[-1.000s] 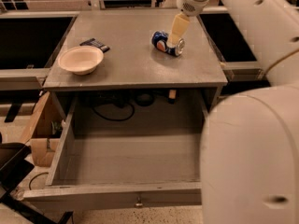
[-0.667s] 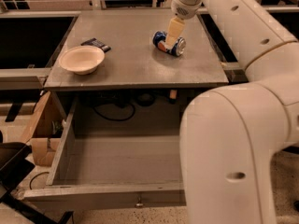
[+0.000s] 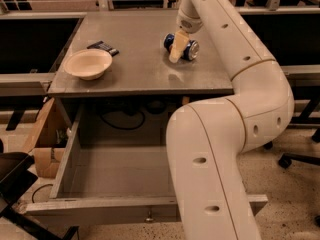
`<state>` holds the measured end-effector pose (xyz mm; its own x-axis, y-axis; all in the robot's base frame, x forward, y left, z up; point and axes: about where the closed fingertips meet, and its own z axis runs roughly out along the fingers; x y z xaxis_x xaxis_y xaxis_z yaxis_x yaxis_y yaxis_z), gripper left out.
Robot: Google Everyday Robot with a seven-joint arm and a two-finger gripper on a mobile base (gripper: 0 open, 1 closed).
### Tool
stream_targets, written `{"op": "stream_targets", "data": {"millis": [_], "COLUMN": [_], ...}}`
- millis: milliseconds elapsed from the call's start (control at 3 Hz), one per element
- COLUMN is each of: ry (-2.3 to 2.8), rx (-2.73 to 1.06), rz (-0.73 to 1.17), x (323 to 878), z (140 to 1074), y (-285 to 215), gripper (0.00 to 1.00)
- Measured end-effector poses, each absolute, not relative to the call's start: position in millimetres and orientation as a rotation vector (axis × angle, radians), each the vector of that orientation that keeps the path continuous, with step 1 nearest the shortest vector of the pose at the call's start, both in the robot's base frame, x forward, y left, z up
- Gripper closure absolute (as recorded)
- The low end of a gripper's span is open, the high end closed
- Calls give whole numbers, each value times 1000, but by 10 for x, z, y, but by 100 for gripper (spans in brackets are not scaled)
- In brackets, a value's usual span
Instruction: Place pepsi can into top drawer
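1. While I watch from my remote station, the white arm [image 3: 215, 174] fills the right half of my view, rising from bottom centre and bending back over the desk.
2. I see the grey desk [image 3: 140, 71] with its top lying under the arm's far end.
3. The top drawer [image 3: 100, 211] is pulled wide open below the desk, and I see a black cable at its back.
4. A cardboard box [image 3: 42, 134] sits on the floor left of the drawer.
5. The beige bowl [image 3: 88, 64] stands upright near the desk's front left.
6. The gripper [image 3: 175, 54] points down at the back right of the desk, right against the can; I cannot tell whether it is open or closed.
7. The pepsi can [image 3: 189, 49] lies on its side on the desk, partly behind the gripper.
8. A flat black object [image 3: 103, 47] lies just behind the bowl.
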<state>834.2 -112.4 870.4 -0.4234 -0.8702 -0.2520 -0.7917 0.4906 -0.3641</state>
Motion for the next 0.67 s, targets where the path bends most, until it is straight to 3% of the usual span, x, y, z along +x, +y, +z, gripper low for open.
{"op": "stream_targets", "data": {"millis": [333,667], "ry": [2391,2388], "rx": [-1317,-1287], "rz": [-99,-12], "x": [8272,8248], "z": [8524,8558], "y": [-963,-739], "gripper": [0,22]}}
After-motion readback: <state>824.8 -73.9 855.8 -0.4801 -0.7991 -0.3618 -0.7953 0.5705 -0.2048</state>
